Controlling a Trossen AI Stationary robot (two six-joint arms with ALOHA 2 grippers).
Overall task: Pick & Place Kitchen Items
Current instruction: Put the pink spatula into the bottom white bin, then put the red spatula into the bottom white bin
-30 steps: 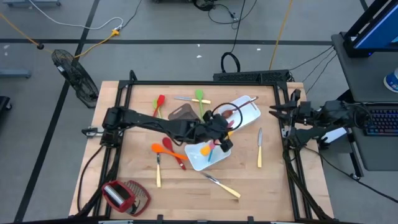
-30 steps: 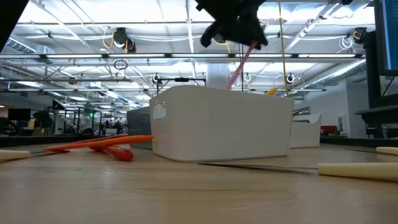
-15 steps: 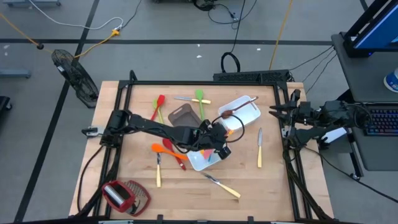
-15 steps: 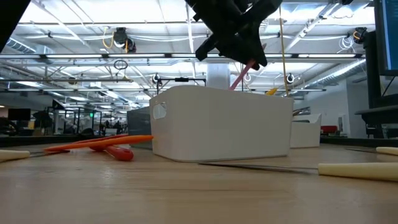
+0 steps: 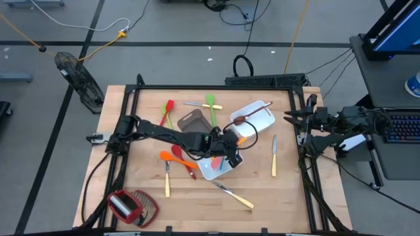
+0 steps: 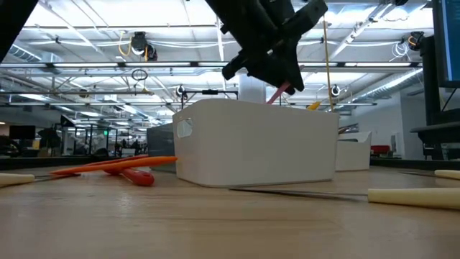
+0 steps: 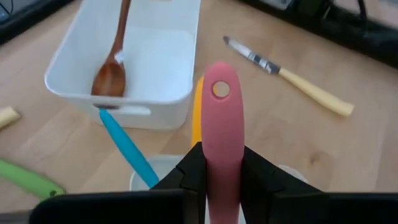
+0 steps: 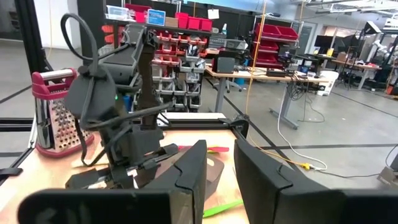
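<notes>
**High view: wooden bench with scattered utensils and trays**

Left gripper [image 5: 231,157]: dark, over the near white tray [image 5: 209,172] at mid-bench. In the left wrist view its fingers [image 7: 189,174] press both sides of a smooth pink spatula handle [image 7: 222,124], rounded at the end with a small round eyelet.

Near white tray: plastic, rectangular, rounded corners, a slot handle in its end wall as the low view shows. A blue utensil [image 7: 127,149] and a yellow one [image 7: 198,118] lean out of it.

Far white tray [image 5: 262,121]: same make, toward the far right corner. Holds a brown wooden spoon [image 5: 244,116], oval bowl, its handle reaching over the rim.

Grey-brown tray [image 5: 192,120]: matte, toward the far edge, left of centre.

Loose items on the bench:
- red spatula [image 5: 167,109] and green spatula [image 5: 210,105], near the far edge
- orange spoon [image 5: 172,157] and red spoon [image 5: 182,157], just left of the near white tray
- pale-handled knife [image 5: 274,156], toward the right edge
- pale-handled cutlery piece [image 5: 235,196], toward the near edge
- pale-handled cutlery piece [image 5: 167,181], left of centre
- red-and-mesh grater [image 5: 131,204], near left corner

Right gripper [image 5: 292,118]: parked at the right edge of the bench; in its wrist view the jaws stand narrowly parted, holding nothing.
</notes>
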